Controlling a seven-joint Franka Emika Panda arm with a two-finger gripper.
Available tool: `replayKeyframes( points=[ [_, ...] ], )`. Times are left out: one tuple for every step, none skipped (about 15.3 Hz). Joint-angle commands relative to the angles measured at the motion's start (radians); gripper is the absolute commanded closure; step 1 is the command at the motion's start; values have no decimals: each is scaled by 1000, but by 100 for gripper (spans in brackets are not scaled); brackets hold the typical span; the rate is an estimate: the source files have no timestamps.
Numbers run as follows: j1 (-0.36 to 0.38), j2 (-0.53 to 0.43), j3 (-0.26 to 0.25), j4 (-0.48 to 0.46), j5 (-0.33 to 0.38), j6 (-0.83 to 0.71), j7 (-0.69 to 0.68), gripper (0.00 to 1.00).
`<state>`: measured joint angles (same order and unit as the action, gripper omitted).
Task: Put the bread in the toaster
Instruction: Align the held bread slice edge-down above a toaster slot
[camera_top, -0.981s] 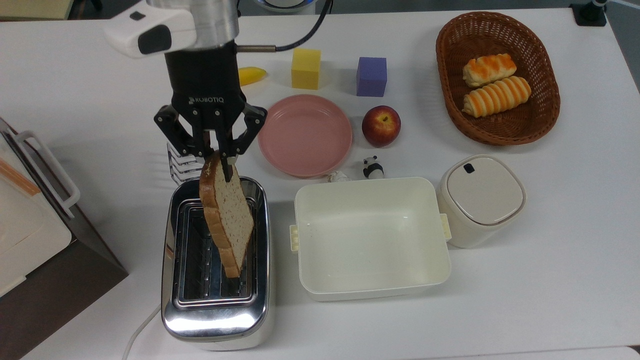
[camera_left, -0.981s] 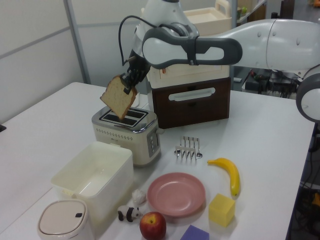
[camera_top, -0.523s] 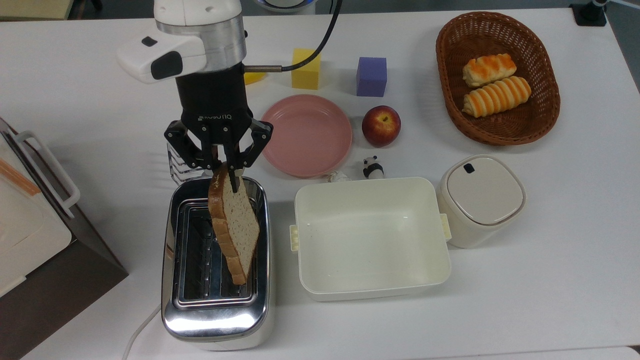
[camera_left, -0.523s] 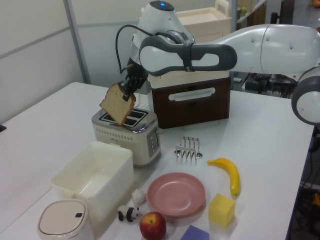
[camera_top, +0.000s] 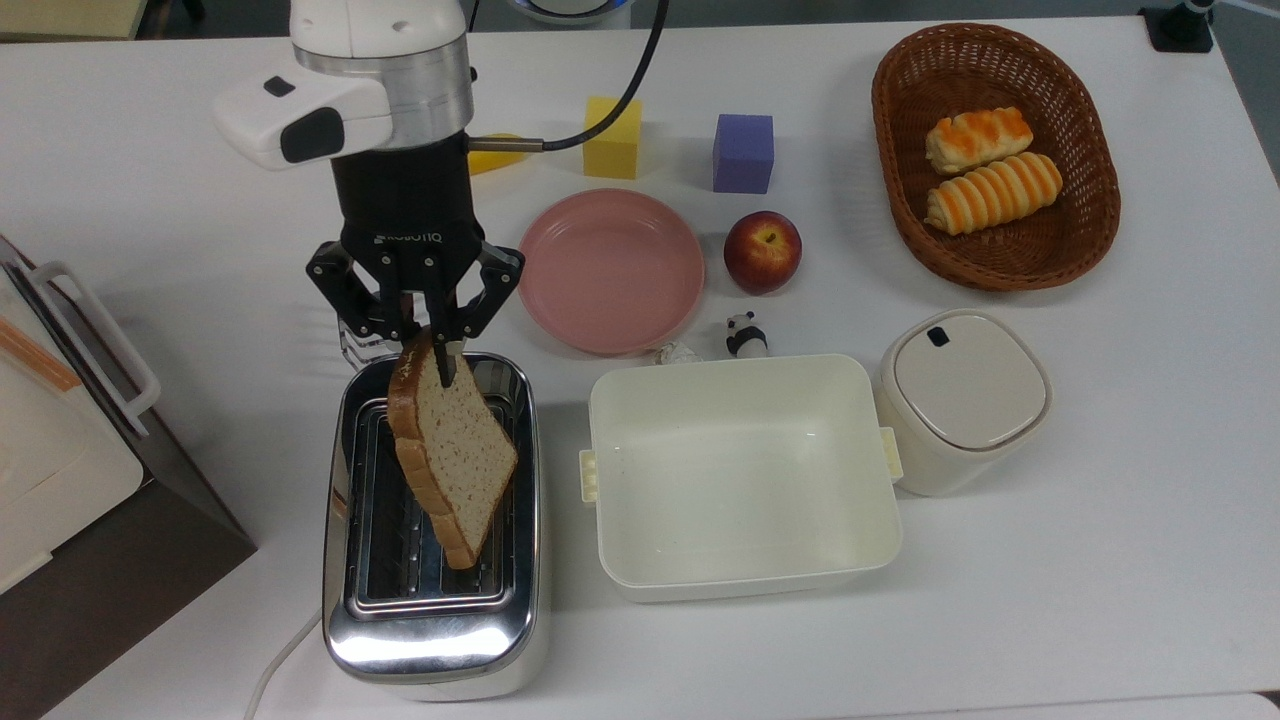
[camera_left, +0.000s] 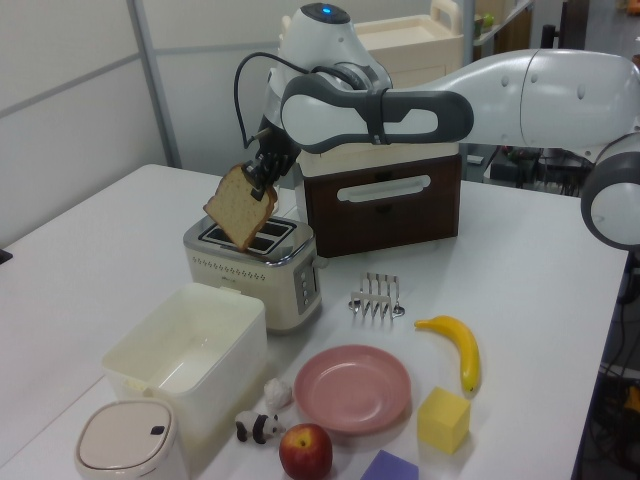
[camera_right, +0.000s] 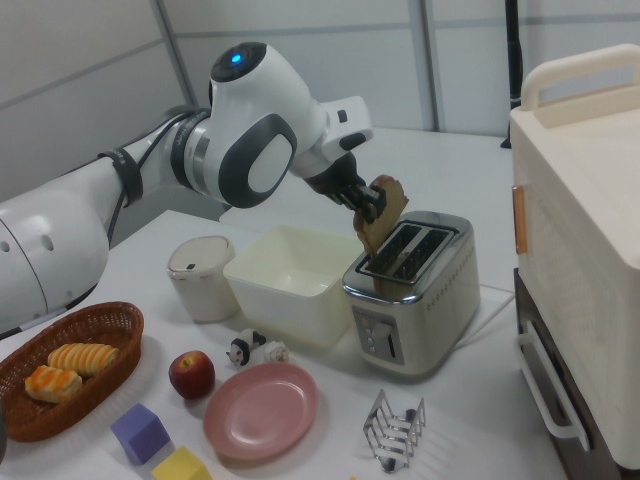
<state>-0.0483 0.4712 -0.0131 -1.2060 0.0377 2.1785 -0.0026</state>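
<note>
One slice of bread (camera_top: 452, 455) hangs tilted above the toaster (camera_top: 432, 610), pinched at its rounded top crust by the gripper (camera_top: 432, 345), whose jaws are clamped on it. In the top view the bread's lower corner points toward 6 o'clock, over the slots. At the toaster's 3 o'clock in that view sits a cream tub (camera_top: 742, 575); a pink plate (camera_top: 610, 270) lies at about 1 o'clock.

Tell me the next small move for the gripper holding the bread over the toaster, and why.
Probably square the slice up first: the gripper holds the bread above the toaster, tilted, its lower corner over a slot. Then lower it in.
</note>
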Motion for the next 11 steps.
replayKeyframes(
  points=[
    [-1,0,-13,0,-13,7,19,100],
    [-2,-3,-13,0,-12,6,19,100],
    [-8,-9,-13,0,-12,4,19,100],
    [-10,-14,-13,0,-13,4,18,100],
    [-13,-16,-13,0,-13,4,16,100],
    [-18,-16,-13,0,-13,4,16,100],
    [-19,-16,-13,0,-12,4,18,100],
    [-19,-16,-13,0,-12,4,16,100],
    [-18,-16,-13,-1,-13,4,16,100],
    [-18,-16,-13,-3,-16,3,15,100],
    [-13,-16,-13,-4,-18,3,15,100]
  ],
)
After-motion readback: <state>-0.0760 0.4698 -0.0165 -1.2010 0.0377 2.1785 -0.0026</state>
